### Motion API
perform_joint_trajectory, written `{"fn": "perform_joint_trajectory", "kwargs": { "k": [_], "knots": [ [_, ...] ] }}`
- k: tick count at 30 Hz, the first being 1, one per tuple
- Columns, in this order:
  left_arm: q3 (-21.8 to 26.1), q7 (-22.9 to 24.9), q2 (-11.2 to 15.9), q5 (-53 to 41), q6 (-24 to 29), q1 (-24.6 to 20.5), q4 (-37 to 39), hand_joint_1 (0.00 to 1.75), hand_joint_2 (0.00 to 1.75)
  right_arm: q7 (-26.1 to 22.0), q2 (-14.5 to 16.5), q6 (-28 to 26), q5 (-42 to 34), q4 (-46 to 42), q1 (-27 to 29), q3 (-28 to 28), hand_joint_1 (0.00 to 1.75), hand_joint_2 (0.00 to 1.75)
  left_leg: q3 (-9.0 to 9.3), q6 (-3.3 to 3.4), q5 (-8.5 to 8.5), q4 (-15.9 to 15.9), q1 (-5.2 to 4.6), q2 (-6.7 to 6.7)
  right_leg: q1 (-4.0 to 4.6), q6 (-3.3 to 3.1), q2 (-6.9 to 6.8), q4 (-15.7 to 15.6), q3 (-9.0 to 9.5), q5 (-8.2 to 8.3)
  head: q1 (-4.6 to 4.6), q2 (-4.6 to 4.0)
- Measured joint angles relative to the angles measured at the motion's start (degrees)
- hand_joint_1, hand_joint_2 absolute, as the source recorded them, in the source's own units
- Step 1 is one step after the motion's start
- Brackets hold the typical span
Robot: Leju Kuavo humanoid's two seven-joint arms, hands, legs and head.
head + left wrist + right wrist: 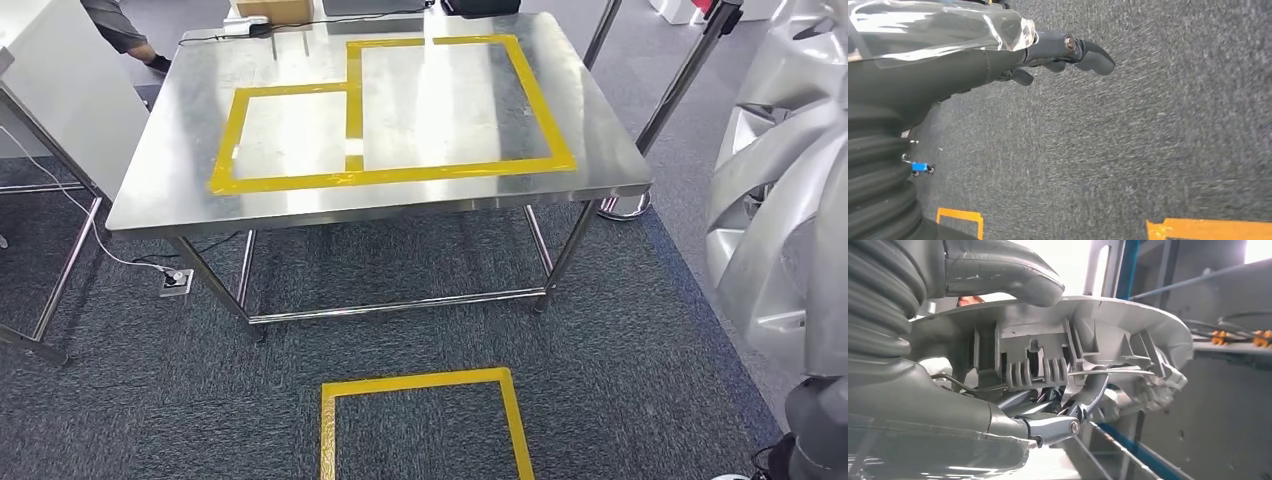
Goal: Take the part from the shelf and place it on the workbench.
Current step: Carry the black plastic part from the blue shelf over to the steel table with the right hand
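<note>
The right hand (1048, 415) grips a silver wheel cover (775, 200) at its rim, beside the steel counter (400, 205); left hand (1058, 52) loosely open, empty.

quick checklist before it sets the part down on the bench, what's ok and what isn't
1. Part held by right hand: ok, thumb over the rim, fingers hooked underneath.
2. Workbench top bare inside the yellow tape outlines: ok.
3. Left hand empty, hanging over the carpet: ok.
4. Part over the bench: not ok, it sits off to the right.
5. Person at the far corner: cannot tell if clear.
</note>
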Motion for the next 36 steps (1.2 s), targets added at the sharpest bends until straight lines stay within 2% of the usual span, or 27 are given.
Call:
{"fn": "perform_joint_trajectory", "kwargs": {
  "k": [2, 4, 5, 6, 7, 8, 9, 10, 11, 13, 15, 17, 19, 20, 21, 22, 24, 25, 26, 28, 30, 31, 32, 34, 35, 36],
  "knots": [
    [0.0, 0.0, 0.0, -0.1, 0.0, 0.0, 0.0, 0.00, 1.75, 0.0, 0.0, -0.1, 0.1, 0.0, 0.1, 0.0, 1.75, 1.75, 1.04, 0.54, -0.77, -0.1, 0.02, -0.12, 0.06, 0.09, -0.01, 6.6, -4.03, -1.62, 0.64, 0.00],
    [0.0, 0.0, 0.0, -0.1, 0.0, 0.0, 0.0, 0.00, 1.75, 0.0, -0.1, -0.1, 0.1, 0.0, 0.3, 0.1, 1.75, 1.75, 1.85, 0.79, -1.66, -0.1, -0.12, -0.28, 0.20, 0.13, 0.00, 12.2, -8.76, -4.33, 1.04, 0.00],
    [0.0, -0.1, -0.1, -0.1, 0.0, 0.0, 0.0, 0.00, 1.75, 0.0, -0.1, -0.1, 0.1, 0.0, 0.5, 0.1, 1.75, 1.75, 2.41, 0.83, -2.16, -0.1, -0.20, -0.40, 0.29, 0.01, 0.00, 12.9, -10.15, -4.82, 1.15, 0.00],
    [0.1, -0.1, -0.1, -0.2, 0.0, 0.0, 0.0, 0.00, 1.75, 0.0, -0.1, -0.2, 0.2, 0.0, 0.6, 0.0, 1.75, 1.75, 3.12, 0.84, -2.70, -0.1, -0.27, -0.52, 0.39, -0.23, 0.00, 11.7, -10.57, -4.06, 1.29, 0.00],
    [0.1, -0.2, -0.1, -0.2, 0.0, 0.0, 0.0, 0.00, 1.75, 0.0, -0.1, -0.2, 0.2, 0.0, 0.8, 0.0, 1.75, 1.75, 3.93, 0.80, -3.29, -0.1, -0.33, -0.63, 0.51, -0.59, 0.00, 8.7, -10.11, -2.02, 1.47, 0.00],
    [0.1, -0.2, -0.1, -0.2, 0.0, 0.0, 0.0, 0.00, 1.75, 0.0, -0.1, -0.3, 0.2, 0.0, 0.9, 0.0, 1.75, 1.75, 4.56, 0.70, -3.91, -0.2, -0.37, -0.68, 0.69, -1.02, 0.03, 5.0, -9.19, 1.08, 1.68, 0.00],
    [0.1, -0.3, -0.1, -0.2, 0.0, 0.0, 0.0, 0.00, 1.75, 0.0, -0.1, -0.4, 0.2, 0.0, 1.0, 0.0, 1.75, 1.75, 5.17, 0.50, -4.48, -0.2, -0.45, -0.71, 0.93, -1.31, 0.05, 1.9, -8.59, 3.24, 1.74, 0.00],
    [0.1, -0.3, -0.1, -0.2, 0.0, 0.0, 0.0, 0.00, 1.75, 0.0, -0.1, -0.4, 0.2, -0.1, 1.1, 0.0, 1.75, 1.75, 5.50, 0.20, -4.95, -0.2, -0.48, -0.70, 1.18, -1.58, 0.08, -0.1, -8.13, 4.88, 1.80, 0.01],
    [0.1, -0.3, -0.1, -0.2, -0.1, 0.0, 0.0, 0.00, 1.75, 0.0, -0.1, -0.4, 0.2, -0.1, 1.2, 0.0, 1.75, 1.75, 5.78, -0.17, -5.30, -0.1, -0.49, -0.67, 1.41, -1.80, 0.11, -0.9, -8.02, 5.73, 1.81, 0.01],
    [0.1, -0.4, -0.1, -0.2, -0.1, 0.0, 0.0, 0.00, 1.75, 0.0, -0.1, -0.4, 0.2, -0.4, 1.2, 0.0, 1.75, 1.75, 6.05, -0.78, -5.43, 0.3, -0.46, -0.60, 1.49, -2.27, 0.17, -1.2, -7.65, 5.67, 1.78, 0.01],
    [0.1, -0.4, -0.2, -0.2, -0.1, -0.1, 0.0, 0.00, 1.75, 0.0, 0.0, -0.4, 0.2, -0.5, 1.2, 0.0, 1.75, 1.75, 4.59, -1.27, -5.03, 3.2, -0.43, -0.42, 1.20, -2.83, 0.19, -1.7, -6.67, 5.42, 1.57, 0.00],
    [0.1, -0.5, -0.2, -0.2, 0.0, -0.2, 0.0, 0.00, 1.75, 0.0, 0.0, -0.4, 0.2, -0.5, 1.3, 0.0, 1.75, 1.75, 0.57, -1.86, -6.04, 9.1, -0.29, -0.24, 0.99, -3.23, 0.16, -2.0, -5.68, 4.79, 1.16, 0.00],
    [0.1, -0.5, -0.1, -0.2, 0.0, -0.2, 0.0, 0.00, 1.75, 0.0, 0.1, -0.4, 0.2, -0.6, 1.3, 0.0, 1.75, 1.75, -3.90, -2.28, -8.69, 14.6, -0.11, -0.21, 0.92, -3.35, 0.18, -2.0, -4.85, 3.98, 0.77, 0.00],
    [0.1, -0.5, -0.1, -0.2, 0.0, -0.2, 0.0, 0.00, 1.75, 0.0, 0.1, -0.4, 0.2, -0.6, 1.3, 0.0, 1.75, 1.75, -5.38, -2.37, -9.49, 15.9, -0.07, -0.21, 0.91, -3.33, 0.21, -2.0, -4.39, 3.58, 0.62, 0.00],
    [0.1, -0.5, -0.1, -0.2, 0.0, -0.1, 0.0, 0.00, 1.75, 0.0, 0.1, -0.4, 0.2, -0.6, 1.4, 0.0, 1.75, 1.75, -5.94, -2.36, -8.87, 15.1, -0.05, -0.21, 0.91, -3.28, 0.23, -2.0, -3.74, 3.08, 0.50, 0.00],
    [0.1, -0.5, -0.1, -0.2, 0.0, -0.1, 0.0, 0.00, 1.75, 0.0, 0.2, -0.4, 0.2, -0.6, 1.5, 0.0, 1.75, 1.75, -5.60, -2.28, -7.06, 12.7, -0.05, -0.20, 0.91, -3.19, 0.23, -2.0, -3.03, 2.58, 0.42, 0.00],
    [0.1, -0.5, 0.0, -0.2, 0.0, -0.1, 0.0, 0.00, 1.75, 0.0, 0.3, -0.4, 0.2, -0.6, 1.6, 0.1, 1.75, 1.75, -3.51, -1.83, -1.93, 5.4, -0.21, -0.11, 0.95, -2.86, 0.22, -2.1, -1.67, 1.52, 0.31, 0.00],
    [0.2, -0.5, 0.1, -0.2, 0.0, -0.1, 0.0, 0.00, 1.75, 0.0, 0.4, -0.4, 0.2, -0.6, 1.6, 0.2, 1.75, 1.75, -2.74, -1.54, -0.94, 3.0, -0.38, -0.04, 0.97, -2.59, 0.23, -2.2, -1.30, 1.11, 0.27, 0.00],
    [0.2, -0.5, 0.1, -0.2, 0.0, -0.1, 0.0, 0.00, 1.75, -0.1, 0.5, -0.4, 0.3, -0.6, 1.6, 0.2, 1.75, 1.75, -2.21, -1.15, -0.52, 1.6, -0.58, 0.01, 0.99, -2.26, 0.25, -2.3, -1.08, 0.82, 0.24, 0.00],
    [0.2, -0.5, 0.1, -0.2, 0.0, 0.0, 0.0, 0.00, 1.75, -0.1, 0.5, -0.4, 0.3, -0.7, 1.6, 0.3, 1.75, 1.75, -1.47, -0.24, -0.94, 0.9, -0.74, 0.00, 1.01, -1.44, 0.30, -2.2, -0.43, 0.78, 0.19, 0.00],
    [0.3, -0.6, 0.2, -0.3, 0.1, 0.1, 0.0, 0.00, 1.75, 0.0, 0.6, -0.4, 0.4, -0.7, 1.7, 0.3, 1.75, 1.75, 0.01, 0.54, -0.51, 0.2, -0.48, -0.04, 1.01, -0.85, 0.24, -0.5, -0.41, 0.58, 0.40, 0.00],
    [0.3, -0.6, 0.2, -0.3, 0.1, 0.1, 0.0, 0.00, 1.75, 0.0, 0.6, -0.4, 0.4, -0.7, 1.7, 0.3, 1.75, 1.75, 0.77, 0.81, -0.68, 0.1, -0.35, -0.06, 0.99, -0.68, 0.21, 1.6, -1.50, 0.05, 0.71, 0.00],
    [0.3, -0.6, 0.2, -0.3, 0.1, 0.1, 0.0, 0.00, 1.75, 0.0, 0.6, -0.4, 0.4, -0.7, 1.7, 0.3, 1.75, 1.75, 1.21, 1.02, -0.96, 0.0, -0.30, -0.05, 0.97, -0.55, 0.18, 4.6, -3.39, -0.84, 1.01, 0.00],
    [0.3, -0.6, 0.2, -0.3, 0.1, 0.0, 0.0, 0.00, 1.75, 0.0, 0.6, -0.4, 0.4, -0.7, 1.9, 0.3, 1.75, 1.75, 1.86, 1.26, -1.76, 0.0, -0.33, -0.14, 0.96, -0.21, 0.18, 10.8, -8.05, -3.38, 1.44, 0.00],
    [0.3, -0.7, 0.2, -0.3, 0.1, 0.1, 0.0, 0.00, 1.75, 0.0, 0.6, -0.4, 0.4, -0.7, 2.0, 0.3, 1.75, 1.75, 2.27, 1.27, -2.21, 0.0, -0.34, -0.21, 0.97, -0.07, 0.18, 12.4, -9.75, -4.29, 1.48, 0.00],
    [0.3, -0.7, 0.2, -0.3, 0.1, 0.1, 0.0, 0.00, 1.75, 0.0, 0.6, -0.4, 0.4, -0.7, 2.0, 0.3, 1.75, 1.75, 2.84, 1.23, -2.72, 0.0, -0.34, -0.31, 0.97, -0.03, 0.18, 12.2, -10.59, -4.19, 1.56, 0.00]
  ]
}}
